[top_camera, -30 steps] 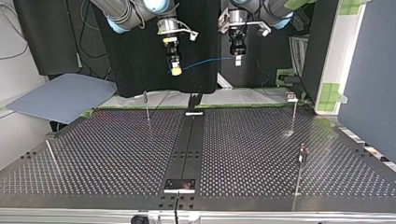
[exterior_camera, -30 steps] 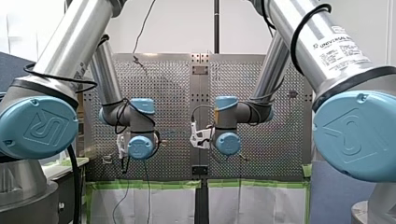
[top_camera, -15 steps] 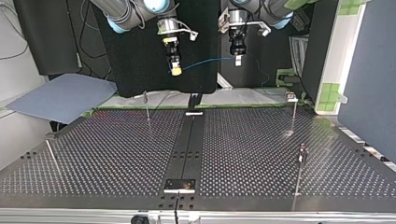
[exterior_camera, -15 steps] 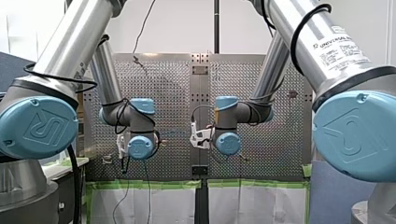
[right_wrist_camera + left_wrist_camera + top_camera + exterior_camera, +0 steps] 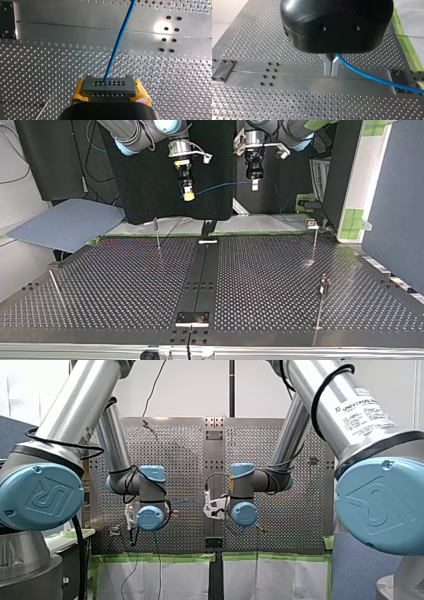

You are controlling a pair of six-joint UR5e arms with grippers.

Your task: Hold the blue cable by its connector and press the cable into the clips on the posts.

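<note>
In the right wrist view my right gripper (image 5: 109, 93) has its yellow pads (image 5: 78, 90) shut on a grey connector block (image 5: 108, 85), and the blue cable (image 5: 119, 42) leaves the block's face. My left gripper (image 5: 331, 71) has its metal fingers (image 5: 327, 65) shut on the blue cable (image 5: 367, 76), which trails away to one side. In the top view both grippers hang high above the far edge of the table, my right gripper (image 5: 188, 194) at the left and my left gripper (image 5: 254, 183) at the right. The cable (image 5: 222, 185) spans between them.
Thin posts stand on the perforated table (image 5: 125, 290): one at the far left (image 5: 157, 234), one at the far right (image 5: 314, 242), one nearer at the right (image 5: 322, 295), one leaning at the near left (image 5: 55, 287). A dark centre strip (image 5: 200, 275) runs across the table.
</note>
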